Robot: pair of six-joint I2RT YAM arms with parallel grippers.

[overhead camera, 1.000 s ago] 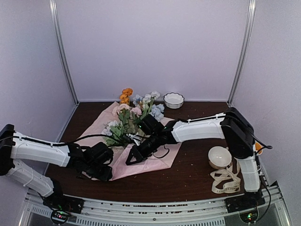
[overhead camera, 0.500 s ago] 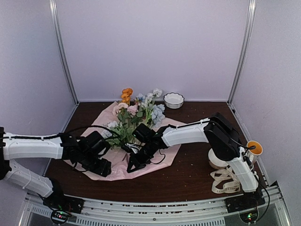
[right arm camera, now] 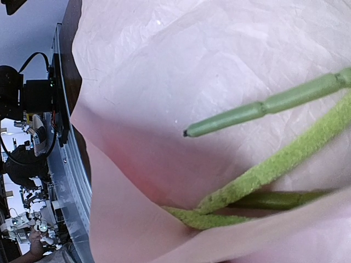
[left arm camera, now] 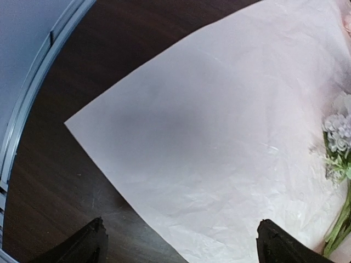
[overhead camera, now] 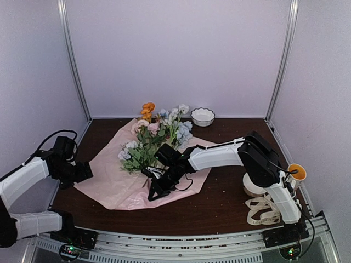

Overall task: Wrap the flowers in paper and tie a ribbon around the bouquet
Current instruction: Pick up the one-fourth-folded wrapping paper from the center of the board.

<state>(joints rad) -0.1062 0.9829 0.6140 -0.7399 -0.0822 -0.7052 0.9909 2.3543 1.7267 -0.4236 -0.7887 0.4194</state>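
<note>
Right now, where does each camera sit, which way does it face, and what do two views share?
Top external: above and behind the bases, facing down and forward over the table; left arm and right arm show.
Left wrist: on the left arm, facing down at the paper corner; its fingertips show at bottom.
Right wrist: close over stems of the flowers on folded paper; no fingers clearly show.
Shared: all three views show paper and flowers.
</note>
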